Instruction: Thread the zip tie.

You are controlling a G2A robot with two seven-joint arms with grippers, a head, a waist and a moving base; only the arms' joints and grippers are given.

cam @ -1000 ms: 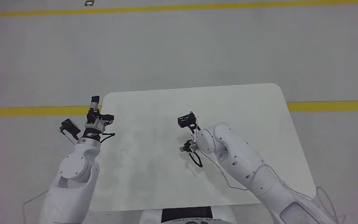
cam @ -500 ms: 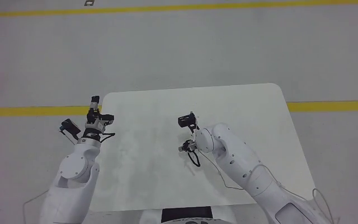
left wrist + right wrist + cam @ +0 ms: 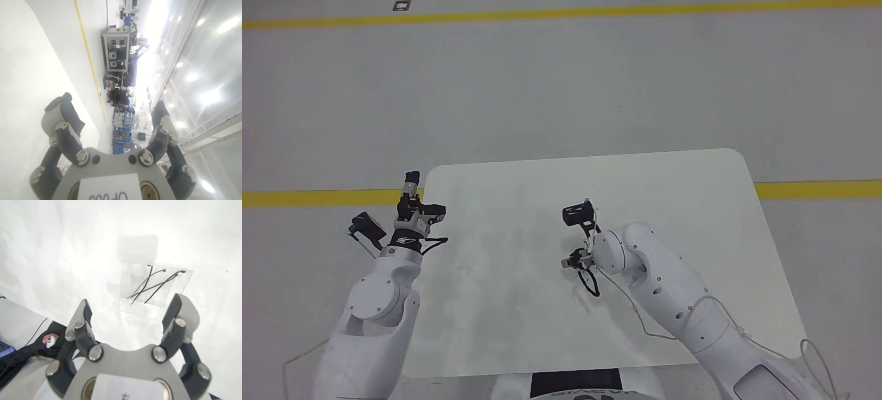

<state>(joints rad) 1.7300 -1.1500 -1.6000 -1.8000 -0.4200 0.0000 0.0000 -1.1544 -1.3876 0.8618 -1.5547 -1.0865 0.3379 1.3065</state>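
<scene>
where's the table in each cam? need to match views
Top view: table at centre, crossing the yellow floor line.
Left wrist view: table beyond the left claw, beside a yellow floor line.
Right wrist view: table under the clear tray, beyond the right claw.
Shared landmark: the table's edge.

Table (image 3: pixel 682 190): white, matt, smooth, with faint grey scuffs. Box (image 3: pixel 132 275) on it: clear hard plastic, glossy at the edges. Zip ties (image 3: pixel 146 283) inside: thin black plastic with a slight sheen. Right pincer (image 3: pixel 130 300): brushed bare metal plate and finger shells, satin finish. Its pads (image 3: pixel 171 308) are black rubber, finely ribbed. Links are matt black, pins shiny metal. Left pincer (image 3: pixel 113 101): grey metal plate, matt black links, shiny screws (image 3: pixel 82 155). Its fingertips (image 3: pixel 65 97) have a dull black covering, material unclear. Floor (image 3: pixel 542 80): pale grey, smooth, low sheen. Yellow line (image 3: pixel 542 14): flat, matt.
</scene>
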